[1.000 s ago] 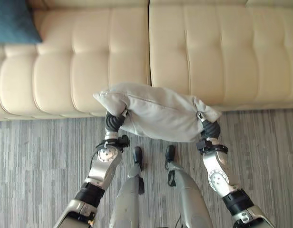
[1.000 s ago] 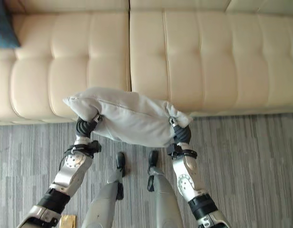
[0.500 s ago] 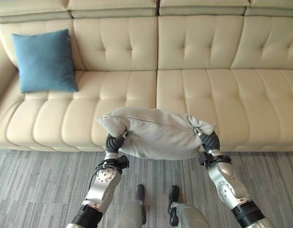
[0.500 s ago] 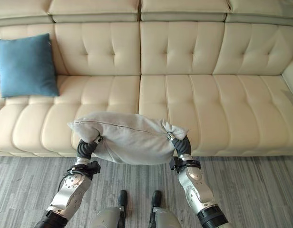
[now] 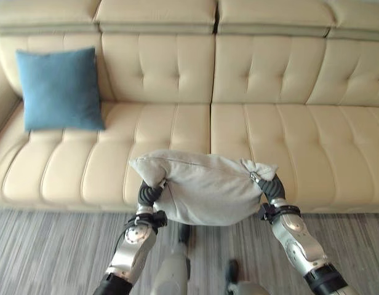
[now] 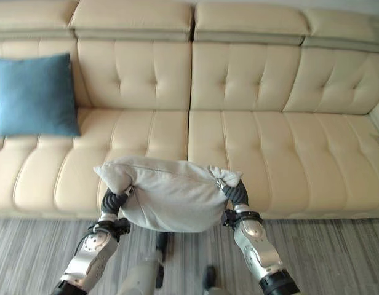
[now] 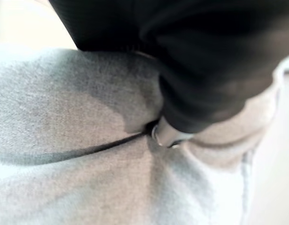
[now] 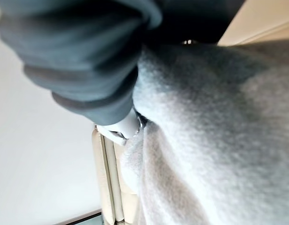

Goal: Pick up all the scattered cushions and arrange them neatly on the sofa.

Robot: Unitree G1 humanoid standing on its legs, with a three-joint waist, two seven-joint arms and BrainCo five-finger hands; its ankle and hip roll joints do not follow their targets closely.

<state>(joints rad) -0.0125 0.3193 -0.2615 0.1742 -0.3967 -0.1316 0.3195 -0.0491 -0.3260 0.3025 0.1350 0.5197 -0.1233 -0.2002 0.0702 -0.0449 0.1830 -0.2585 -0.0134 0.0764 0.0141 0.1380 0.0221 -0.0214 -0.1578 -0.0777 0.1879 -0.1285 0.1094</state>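
A pale grey cushion (image 5: pixel 202 190) hangs in the air in front of the cream sofa (image 5: pixel 288 135), just over the seat's front edge near the middle seam. My left hand (image 5: pixel 147 195) grips its left end from below and my right hand (image 5: pixel 272 187) grips its right end, where the corner bunches up. In the left wrist view, my left hand (image 7: pixel 201 70) presses a silver fingertip into the creased grey cloth (image 7: pixel 79 178). The right wrist view has my right hand (image 8: pixel 83 56) pinching the cushion (image 8: pixel 215 140) the same way. A blue cushion (image 5: pixel 59 89) leans upright against the backrest at the sofa's left end.
The sofa has a wide tufted seat, bare from the blue cushion to its right end (image 6: pixel 337 153). Grey striped flooring (image 5: pixel 48 252) runs along the sofa's front.
The camera has tilted up, bringing the sofa's backrest and the blue cushion into view. The grey cushion stays held in both hands and now sits closer to the seat.
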